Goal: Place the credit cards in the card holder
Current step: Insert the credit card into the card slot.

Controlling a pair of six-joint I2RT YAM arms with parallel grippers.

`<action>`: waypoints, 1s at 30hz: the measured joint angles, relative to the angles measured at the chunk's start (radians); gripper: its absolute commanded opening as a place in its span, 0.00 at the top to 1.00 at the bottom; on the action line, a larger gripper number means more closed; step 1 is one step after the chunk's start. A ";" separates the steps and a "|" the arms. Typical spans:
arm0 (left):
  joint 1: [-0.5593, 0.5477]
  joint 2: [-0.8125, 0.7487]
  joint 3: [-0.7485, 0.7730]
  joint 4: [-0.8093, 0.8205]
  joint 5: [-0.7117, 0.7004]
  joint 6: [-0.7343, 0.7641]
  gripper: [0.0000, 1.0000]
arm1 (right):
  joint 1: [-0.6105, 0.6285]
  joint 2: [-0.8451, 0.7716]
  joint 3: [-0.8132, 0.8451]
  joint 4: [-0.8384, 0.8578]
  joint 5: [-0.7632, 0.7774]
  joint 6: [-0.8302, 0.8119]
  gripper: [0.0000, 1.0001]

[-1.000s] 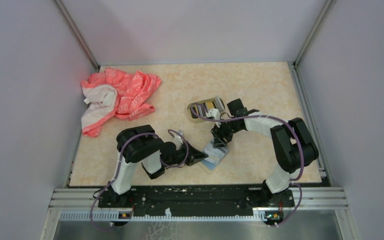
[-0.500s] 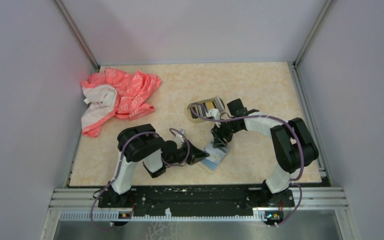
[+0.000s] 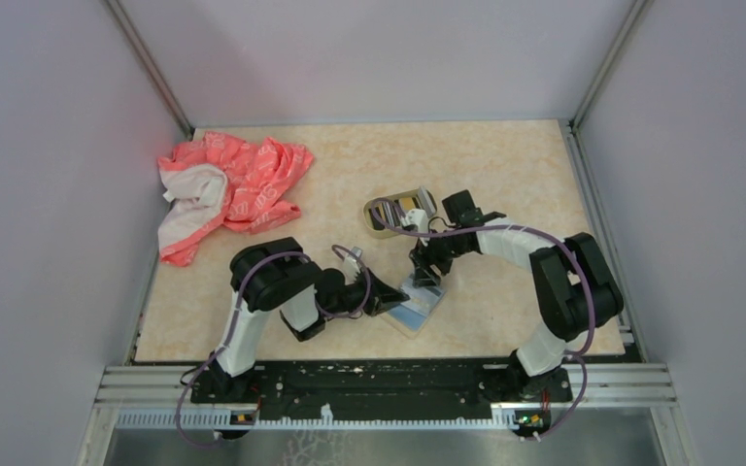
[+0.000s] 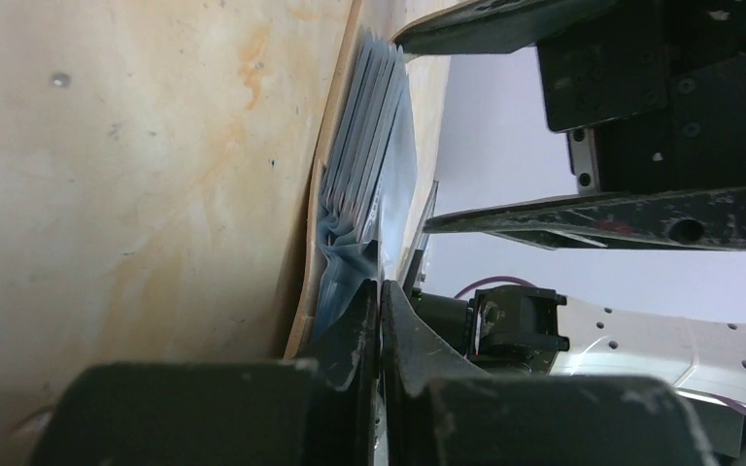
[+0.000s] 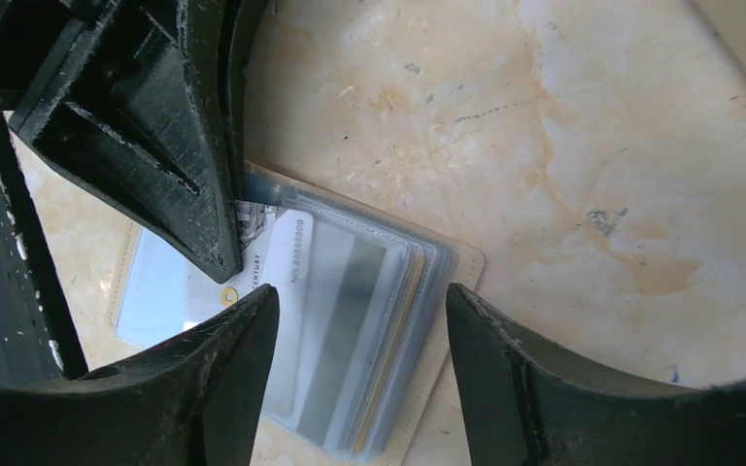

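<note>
Left pincer [image 3: 394, 303]: its fingers are pressing together with no gap showing in the left wrist view [image 4: 381, 296]. The tip is touching the edge of the card holder. Whether it is nipping a sleeve edge cannot be told.
Right pincer [image 3: 429, 276]: its jaws are standing spread and hanging over the holder [image 5: 359, 291]. It is pinching nothing.
Card holder [image 3: 420, 305]: it is lying as a fanned stack of clear sleeves on a tan backing [image 5: 461, 267], flat on the tabletop [image 3: 505, 165] between the two pincers. A grey card with a dark stripe is showing near the top [image 5: 335, 335]. From the left wrist the stack is appearing edge-on [image 4: 369, 146]. A card is sitting in the holder.
Open tan box of cards: it is resting on the tabletop beyond the holder, apart from it and close by the right arm's wrist. A purple cable [image 3: 389, 231] is crossing in front of it.
Cloth [image 3: 233, 184]: a pink patterned piece is lying crumpled at the far left, well apart from the cards.
</note>
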 measured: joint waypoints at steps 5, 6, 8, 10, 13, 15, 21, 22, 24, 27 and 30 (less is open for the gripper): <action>0.005 0.002 0.002 0.000 0.011 0.005 0.87 | 0.000 -0.089 -0.001 0.008 0.023 0.001 0.32; 0.006 0.002 0.002 0.000 0.012 0.008 0.87 | 0.000 -0.116 -0.002 0.010 0.029 -0.001 0.33; 0.008 0.003 0.003 0.000 0.016 0.011 0.85 | 0.000 -0.163 -0.004 0.013 0.031 -0.017 0.39; 0.010 0.003 0.003 0.000 0.020 0.012 0.82 | 0.000 -0.220 -0.013 0.006 0.007 -0.065 0.60; 0.010 0.004 0.005 0.000 0.022 0.016 0.77 | 0.003 -0.315 -0.041 -0.026 -0.084 -0.207 0.81; 0.011 0.005 0.006 0.000 0.023 0.017 0.76 | 0.021 -0.385 -0.083 -0.068 -0.151 -0.360 0.87; 0.014 0.006 0.009 0.000 0.031 0.019 0.74 | 0.168 -0.483 -0.225 -0.148 -0.200 -0.686 0.95; 0.014 0.007 0.009 0.000 0.031 0.019 0.74 | 0.198 -0.475 -0.233 -0.148 -0.181 -0.717 0.96; 0.014 0.007 0.009 0.000 0.031 0.019 0.73 | 0.252 -0.453 -0.238 -0.142 -0.140 -0.753 0.97; 0.015 0.008 0.009 0.002 0.032 0.020 0.73 | 0.355 -0.405 -0.251 -0.097 -0.054 -0.779 0.98; 0.016 0.009 0.009 0.002 0.035 0.023 0.73 | 0.419 -0.366 -0.262 -0.059 0.033 -0.777 0.98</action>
